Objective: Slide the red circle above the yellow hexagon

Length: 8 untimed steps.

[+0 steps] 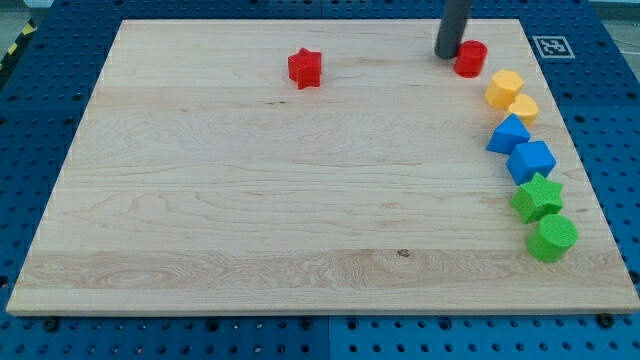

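Observation:
The red circle (471, 58) lies near the board's top edge, right of centre. My tip (446, 54) stands right beside it on its left, touching or nearly touching it. The yellow hexagon (504, 88) lies just below and to the right of the red circle, close to it but apart. A second yellow block (523, 108), its shape unclear, sits against the hexagon's lower right.
A red star (305, 68) lies at the top centre. Down the right edge run a blue triangle-like block (508, 134), a blue block (531, 161), a green star (537, 197) and a green cylinder (551, 238). The wooden board (250, 200) ends close to their right.

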### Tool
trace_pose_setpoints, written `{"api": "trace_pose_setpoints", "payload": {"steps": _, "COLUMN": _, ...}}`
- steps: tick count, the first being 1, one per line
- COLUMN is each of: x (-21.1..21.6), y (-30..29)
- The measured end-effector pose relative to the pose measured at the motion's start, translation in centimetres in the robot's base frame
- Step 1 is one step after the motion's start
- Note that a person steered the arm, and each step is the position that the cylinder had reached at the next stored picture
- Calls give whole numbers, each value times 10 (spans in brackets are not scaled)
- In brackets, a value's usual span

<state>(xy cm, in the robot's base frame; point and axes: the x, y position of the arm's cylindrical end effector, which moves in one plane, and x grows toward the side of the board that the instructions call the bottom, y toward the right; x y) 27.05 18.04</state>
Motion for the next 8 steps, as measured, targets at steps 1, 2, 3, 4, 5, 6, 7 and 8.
{"api": "trace_pose_setpoints", "payload": {"steps": 1, "x": 0, "y": 0}}
{"api": "trace_pose_setpoints", "payload": {"steps": 2, "x": 2, "y": 0}}
{"api": "trace_pose_setpoints", "payload": {"steps": 3, "x": 12, "y": 0}}
{"api": "trace_pose_setpoints", "payload": {"steps": 4, "x": 12, "y": 1}}
{"api": "trace_pose_setpoints", "payload": {"steps": 5, "x": 12, "y": 10}}
{"api": "trace_pose_setpoints", "payload": {"steps": 6, "x": 13, "y": 15}}
{"api": "trace_pose_setpoints", "payload": {"steps": 7, "x": 10, "y": 27}}
{"api": "trace_pose_setpoints", "payload": {"steps": 8, "x": 10, "y": 31}}
